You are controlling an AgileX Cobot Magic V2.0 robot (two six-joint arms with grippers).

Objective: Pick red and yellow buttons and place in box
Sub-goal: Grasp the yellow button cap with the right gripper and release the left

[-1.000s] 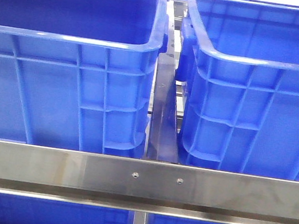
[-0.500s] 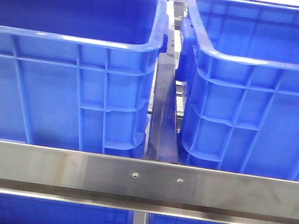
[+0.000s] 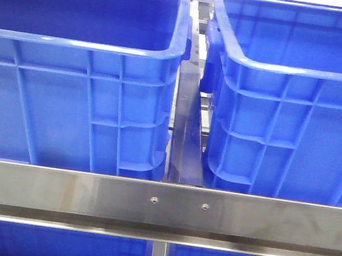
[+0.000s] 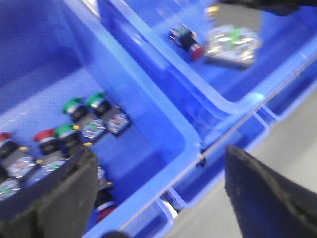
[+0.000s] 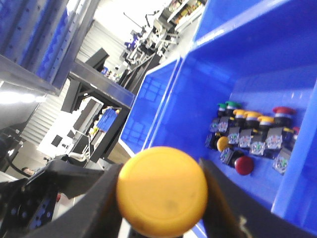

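My right gripper (image 5: 163, 198) is shut on a yellow button (image 5: 162, 191), its round cap pinched between both fingers, held high over a blue bin (image 5: 188, 104). That bin holds several red, yellow and green buttons (image 5: 252, 136) on its floor. My left gripper (image 4: 158, 193) is open and empty above the rim between two blue bins. One bin under it holds several green and red buttons (image 4: 81, 126). The other holds one red button (image 4: 190, 44). Neither gripper shows in the front view.
The front view shows two tall blue bins, left (image 3: 76, 76) and right (image 3: 289, 106), with a narrow metal channel (image 3: 186, 136) between them and a steel rail (image 3: 160, 206) across the front. A grey floor (image 4: 292, 148) lies beyond the bins in the left wrist view.
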